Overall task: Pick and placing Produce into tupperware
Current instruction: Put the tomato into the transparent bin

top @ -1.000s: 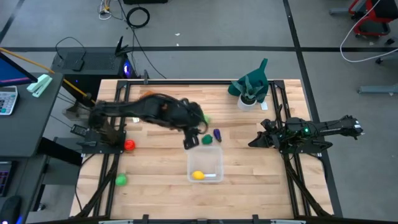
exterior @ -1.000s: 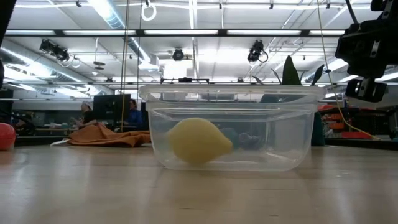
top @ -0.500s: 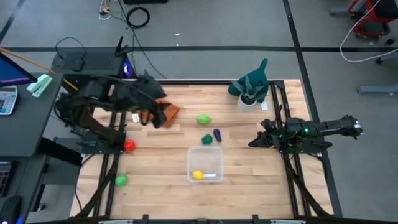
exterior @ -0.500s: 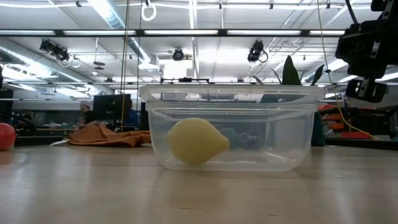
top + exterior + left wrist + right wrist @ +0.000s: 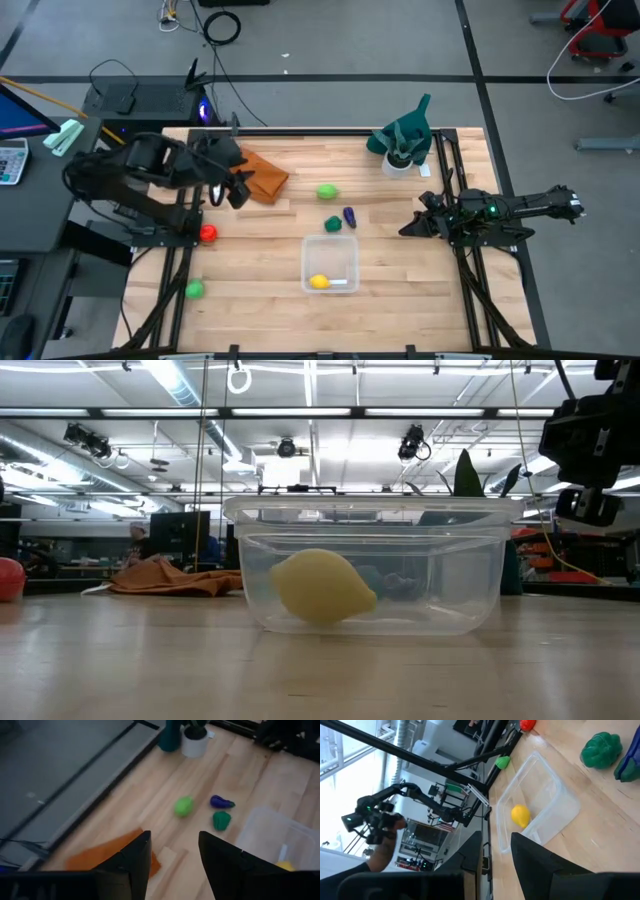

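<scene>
The clear tub (image 5: 330, 263) stands near the table's middle front with the yellow produce (image 5: 318, 282) inside; both show in the low view (image 5: 320, 588). Just beyond the tub, the light green piece (image 5: 326, 191), the dark green piece (image 5: 333, 224) and the purple piece (image 5: 349, 215) lie on the table. The red piece (image 5: 207, 233) and another green piece (image 5: 194, 289) lie at the left. My left gripper (image 5: 237, 190) is open and empty above the left side, next to the orange-brown cloth (image 5: 262, 176). My right gripper (image 5: 408, 228) is open and empty at the right side.
A white pot with a green plant stands beside a dark green item at the far right corner. Black frame rails run along the table's left and right edges. Bare wood lies in front of the tub and between the tub and my right gripper.
My left gripper has drawn back from just beside the tub's far left corner toward the table's left edge, past the orange-brown cloth, which was under the arm and now shows. The produce and the tub have stayed in place.
</scene>
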Robot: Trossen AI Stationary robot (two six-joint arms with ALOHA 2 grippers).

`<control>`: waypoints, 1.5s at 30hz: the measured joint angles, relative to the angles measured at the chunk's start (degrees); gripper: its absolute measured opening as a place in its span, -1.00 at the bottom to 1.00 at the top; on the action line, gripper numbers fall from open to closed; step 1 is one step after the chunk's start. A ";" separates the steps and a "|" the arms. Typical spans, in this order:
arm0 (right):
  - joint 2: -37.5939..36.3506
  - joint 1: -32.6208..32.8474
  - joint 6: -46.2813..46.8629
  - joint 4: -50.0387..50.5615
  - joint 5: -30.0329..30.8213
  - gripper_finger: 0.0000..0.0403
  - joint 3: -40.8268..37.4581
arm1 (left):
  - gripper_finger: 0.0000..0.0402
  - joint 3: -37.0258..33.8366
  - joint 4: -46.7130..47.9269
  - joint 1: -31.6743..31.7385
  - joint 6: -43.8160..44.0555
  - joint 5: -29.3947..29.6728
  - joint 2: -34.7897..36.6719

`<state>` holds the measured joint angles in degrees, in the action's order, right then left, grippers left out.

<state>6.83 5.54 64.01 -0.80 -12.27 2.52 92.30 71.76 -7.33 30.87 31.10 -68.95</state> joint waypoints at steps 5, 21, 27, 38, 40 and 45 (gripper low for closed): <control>-0.02 0.00 0.86 -0.02 0.12 -0.66 -0.01 | -0.14 -14.98 -8.89 0.00 1.25 -4.62 4.88; 0.00 0.00 1.81 -0.04 4.10 -0.66 -0.01 | -0.14 -43.65 -10.97 0.04 4.95 -28.99 5.43; 0.00 0.00 1.89 -0.04 6.21 -0.66 -0.01 | -0.14 -46.91 -8.48 0.04 3.85 -32.45 5.37; 0.00 0.00 1.96 -0.04 6.44 -0.66 -0.01 | -0.08 -50.11 -5.46 0.04 -1.97 -33.48 5.21; 0.00 0.00 1.96 -0.04 6.44 -0.66 -0.01 | -0.02 -50.79 -5.48 0.04 -1.99 -34.21 5.21; 0.00 -0.01 2.01 -0.04 6.46 -0.66 -0.01 | 0.15 -51.95 -5.42 0.04 -2.64 -31.85 5.19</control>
<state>6.83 5.53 66.02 -0.84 -5.80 2.50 40.35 66.35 -7.29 28.23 -0.75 -63.77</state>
